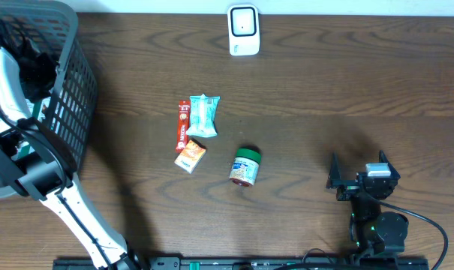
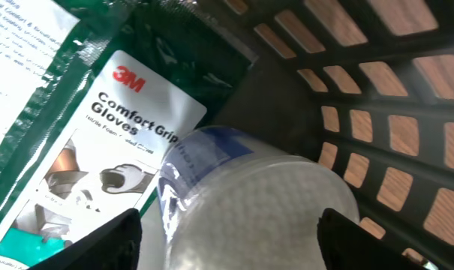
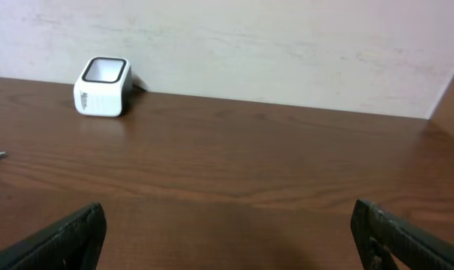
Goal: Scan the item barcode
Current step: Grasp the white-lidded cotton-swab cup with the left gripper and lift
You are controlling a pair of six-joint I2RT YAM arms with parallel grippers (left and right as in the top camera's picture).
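Left fingers (image 2: 106,241) open above white wrapped roll, perhaps

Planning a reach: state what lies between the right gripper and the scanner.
Bare table from right gripper to scanner, shown in the right wrist view.

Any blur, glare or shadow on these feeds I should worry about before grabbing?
Left wrist: white wrapped item close and blurred, glove packet print readable. Overhead: sharp, soft shadows on table. Right wrist: scanner crisp, no glare; own fingers dark.
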